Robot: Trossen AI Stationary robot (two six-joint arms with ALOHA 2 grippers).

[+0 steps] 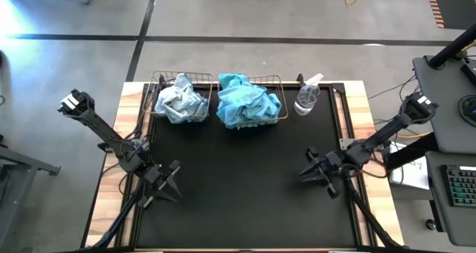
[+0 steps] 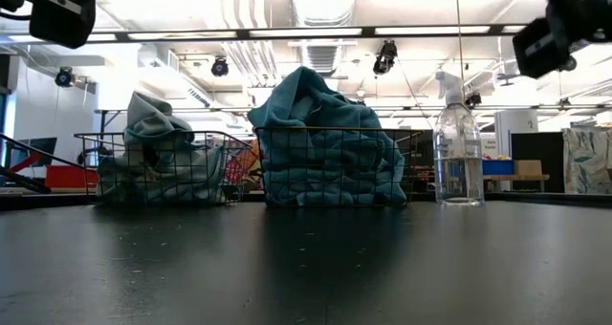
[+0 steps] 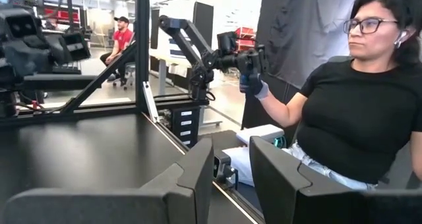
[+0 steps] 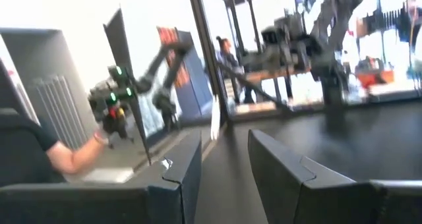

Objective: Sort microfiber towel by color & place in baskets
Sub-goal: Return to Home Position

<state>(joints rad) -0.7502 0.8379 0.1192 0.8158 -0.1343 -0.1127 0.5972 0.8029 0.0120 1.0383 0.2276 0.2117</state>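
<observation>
Two wire-mesh baskets stand side by side at the table's far edge. The left basket (image 1: 158, 97) (image 2: 115, 167) holds pale grey-blue towels (image 1: 181, 100) (image 2: 153, 134), heaped above its rim. The right basket (image 1: 277, 97) (image 2: 330, 196) holds a heap of turquoise towels (image 1: 247, 100) (image 2: 325, 143). My left gripper (image 1: 169, 178) (image 3: 231, 168) hovers open over the table's near left part, far from both baskets. My right gripper (image 1: 309, 170) (image 4: 224, 165) hovers open over the near right part. Neither holds a towel.
A clear spray bottle (image 1: 307, 97) (image 2: 459, 158) stands upright just right of the turquoise basket. The black mat (image 1: 238, 186) lies between the grippers and the baskets. A seated person (image 3: 356, 112) shows beyond the table's edge in the left wrist view.
</observation>
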